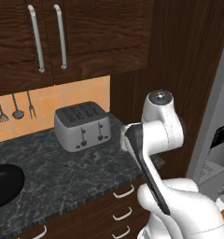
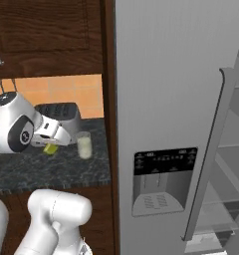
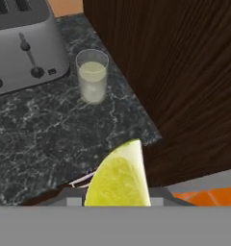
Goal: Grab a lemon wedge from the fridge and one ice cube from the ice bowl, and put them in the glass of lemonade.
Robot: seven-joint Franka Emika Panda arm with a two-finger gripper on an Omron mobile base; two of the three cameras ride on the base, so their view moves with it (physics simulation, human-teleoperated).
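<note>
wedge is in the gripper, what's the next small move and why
Probably carry the lemon wedge forward until it hangs over the glass of lemonade. The gripper holds the wedge short of the glass, which stands upright beside the toaster.

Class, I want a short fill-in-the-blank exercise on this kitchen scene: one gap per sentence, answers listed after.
1. The gripper is shut on the lemon ____.
2. The glass of lemonade stands on the dark counter beside the silver ____.
3. On the fridge, the black ____ panel sits below the middle of the door.
4. The ice bowl is ____ in colour.

Missing words: wedge; toaster; dispenser; black
</note>
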